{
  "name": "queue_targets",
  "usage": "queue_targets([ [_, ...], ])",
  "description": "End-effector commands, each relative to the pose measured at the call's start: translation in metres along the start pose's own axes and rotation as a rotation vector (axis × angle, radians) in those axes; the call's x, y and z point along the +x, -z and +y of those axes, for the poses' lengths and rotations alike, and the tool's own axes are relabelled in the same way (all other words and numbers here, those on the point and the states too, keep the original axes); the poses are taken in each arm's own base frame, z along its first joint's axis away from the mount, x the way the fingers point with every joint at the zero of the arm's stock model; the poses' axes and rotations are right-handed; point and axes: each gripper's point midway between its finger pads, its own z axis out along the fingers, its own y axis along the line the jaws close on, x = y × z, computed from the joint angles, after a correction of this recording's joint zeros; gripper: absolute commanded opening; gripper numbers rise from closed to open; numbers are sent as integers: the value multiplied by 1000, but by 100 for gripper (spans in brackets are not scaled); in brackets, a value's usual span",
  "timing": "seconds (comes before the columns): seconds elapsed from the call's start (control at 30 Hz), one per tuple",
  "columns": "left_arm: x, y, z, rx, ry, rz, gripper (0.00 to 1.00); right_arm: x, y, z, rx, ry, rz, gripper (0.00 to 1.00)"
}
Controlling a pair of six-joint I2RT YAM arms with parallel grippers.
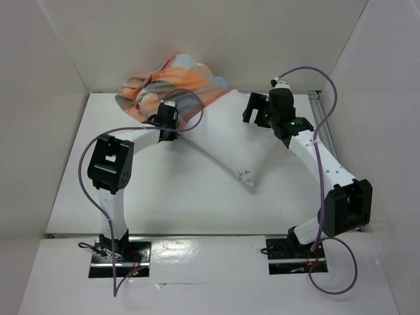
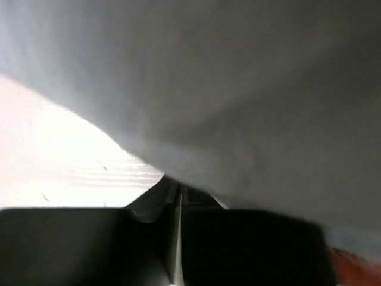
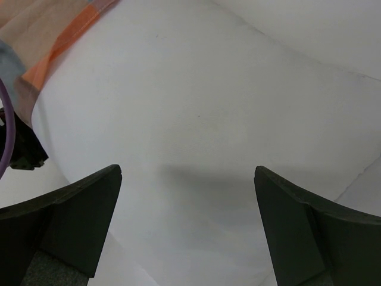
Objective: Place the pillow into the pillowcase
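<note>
White pillow (image 1: pixel 230 141) lying diagonally mid-table, its far left end overlapped by the bunched checked pillowcase (image 1: pixel 174 82) at the back wall.
The pillow looks plump, soft and light, best pinched at a corner or seam; the pillowcase looks thin and limp. The left gripper (image 1: pixel 167 119) has its jaws nearly together, seemingly nipping a pale fold at the pillow's edge. The right gripper (image 1: pixel 254 110) hangs with jaws wide apart over the far right corner. Open table (image 1: pixel 164 203) lies toward the arms; walls close three sides.
</note>
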Motion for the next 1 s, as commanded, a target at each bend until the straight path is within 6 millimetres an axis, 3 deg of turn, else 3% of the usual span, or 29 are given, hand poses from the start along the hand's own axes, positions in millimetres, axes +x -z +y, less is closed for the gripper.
queue_targets([
  [0.0,-26,-4,6,-4,8,-48,2,-15,2,8,-13,11,-31,100],
  [0.2,-25,-4,12,-21,22,-42,0,-18,5,10,-1,24,-36,100],
  [0.23,-33,3,11,-16,36,-63,0,-21,6,13,-3,47,-45,100],
  [0.33,-26,17,9,-10,51,-55,0,-7,8,8,81,131,-14,100],
  [0.47,-32,43,-3,64,76,-78,0,26,12,-3,201,241,55,100],
  [0.5,-31,46,-7,71,70,-79,0,46,12,-12,265,274,110,100],
  [0.6,-30,52,-16,86,57,-81,0,72,17,-10,353,365,142,100],
  [0.7,-33,61,-24,121,51,-85,0,101,9,-3,282,374,212,100],
  [0.77,-37,70,-43,183,37,-92,0,103,-1,13,142,302,215,100],
  [0.87,-40,83,-75,269,16,-94,0,117,-28,22,23,227,241,75],
  [0.9,-47,95,-89,322,5,-105,0,126,-36,23,-17,194,272,59],
  [0.93,-42,103,-108,345,-24,-101,0,135,-49,24,-20,182,295,7],
  [0.97,-53,113,-120,361,-34,-125,0,136,-55,33,-55,164,303,0],
])
